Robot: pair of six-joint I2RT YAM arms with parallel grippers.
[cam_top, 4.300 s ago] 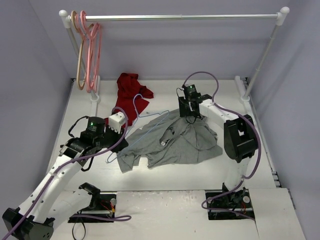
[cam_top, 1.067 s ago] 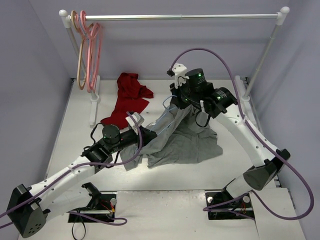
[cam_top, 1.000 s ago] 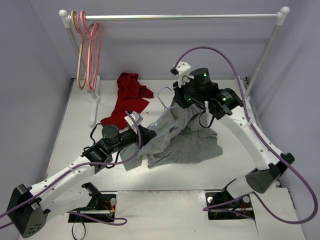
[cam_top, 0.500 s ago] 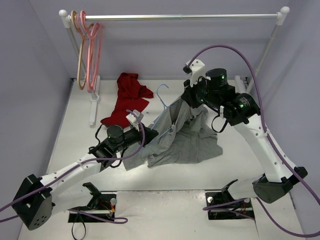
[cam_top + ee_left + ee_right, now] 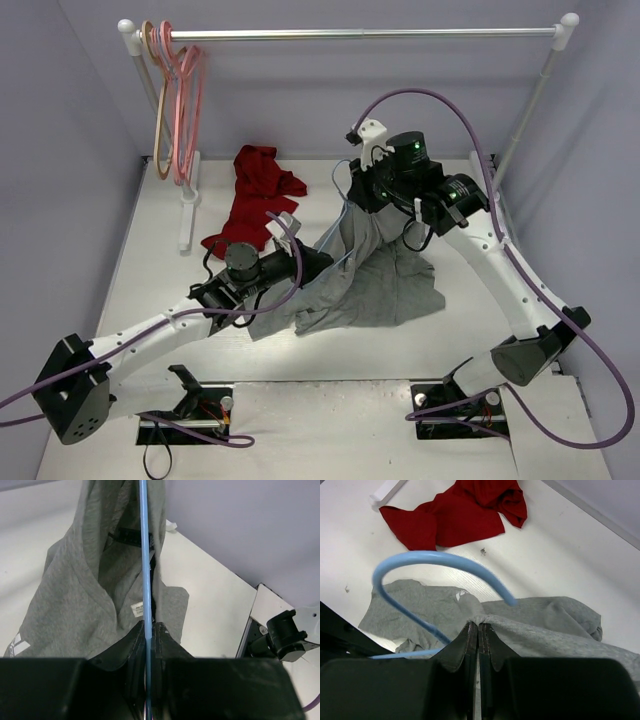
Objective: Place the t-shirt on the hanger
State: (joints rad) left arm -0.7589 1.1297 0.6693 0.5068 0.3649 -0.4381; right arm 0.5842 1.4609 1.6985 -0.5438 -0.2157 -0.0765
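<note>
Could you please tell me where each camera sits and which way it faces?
Top external: overhead behind the robot, facing down on the table; left arm, right arm show.
Left wrist: on the left gripper, facing along the hanger it clamps.
Right wrist: on the right gripper, facing down past the t-shirt it pinches.
All share hanger and t-shirt.

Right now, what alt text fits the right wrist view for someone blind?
The right gripper pinches a fold of the grey t-shirt, shut tight. The hook of the pale-blue hanger curves above it; a red garment lies beyond.
</note>
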